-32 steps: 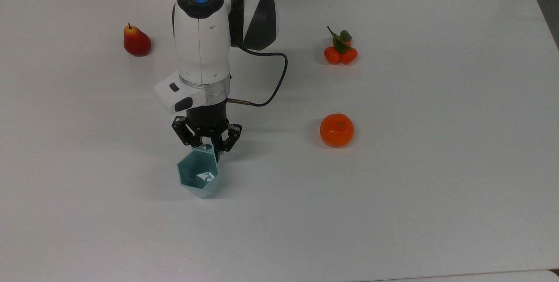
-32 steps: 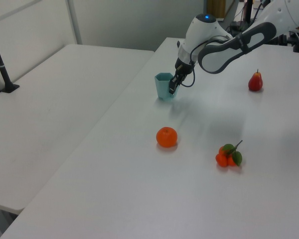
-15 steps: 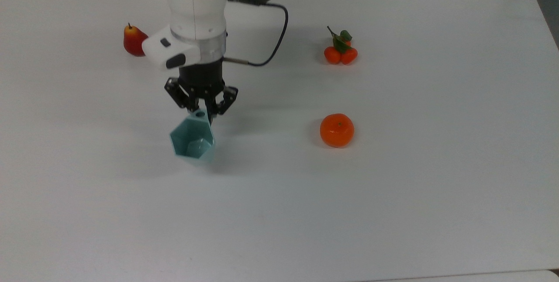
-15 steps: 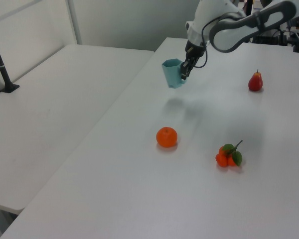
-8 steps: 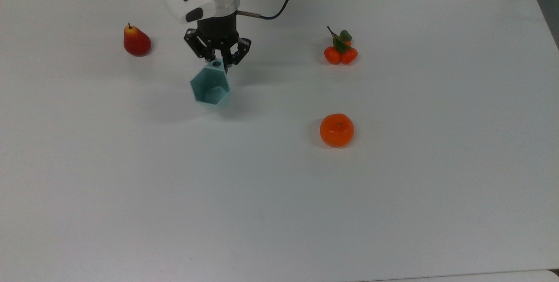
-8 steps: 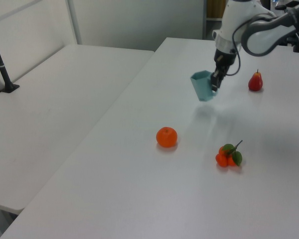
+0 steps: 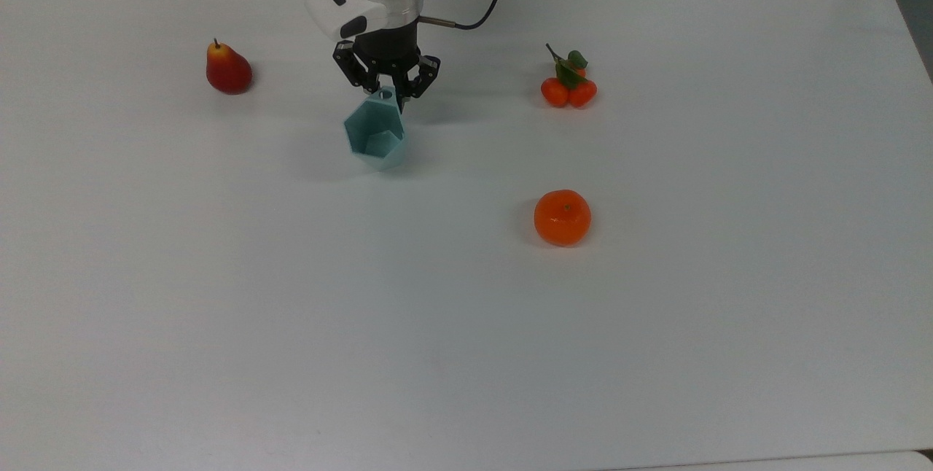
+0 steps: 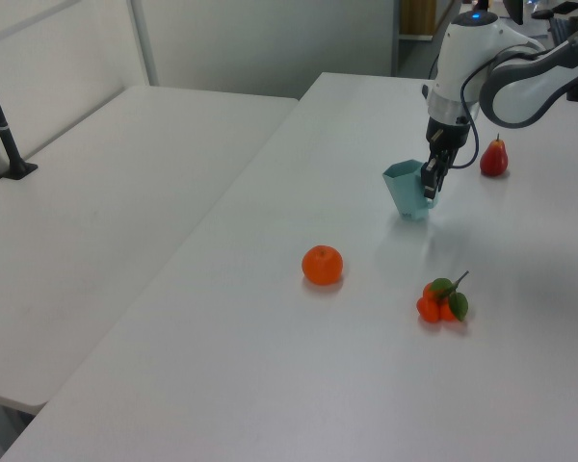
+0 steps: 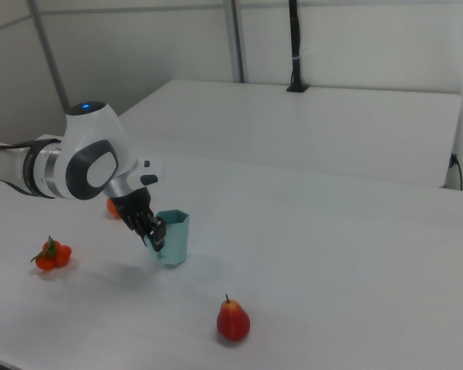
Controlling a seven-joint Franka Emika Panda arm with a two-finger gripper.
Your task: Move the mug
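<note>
Mug point(image 7: 375, 137) was pinched at handle tab by gripper point(image 7: 387, 94), fingers loosening on it, between pear point(image 7: 228, 69) and tomato cluster point(image 7: 568, 87). Base looked at or just above table point(image 7: 656, 310). Carry seemed mostly done; set-down, full release left.

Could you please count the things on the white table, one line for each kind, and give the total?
Mug, pale teal, held by the gripper: 1
Pear, red: 1
Orange: 1
Cluster of small orange fruits with leaves: 1
Total: 4
</note>
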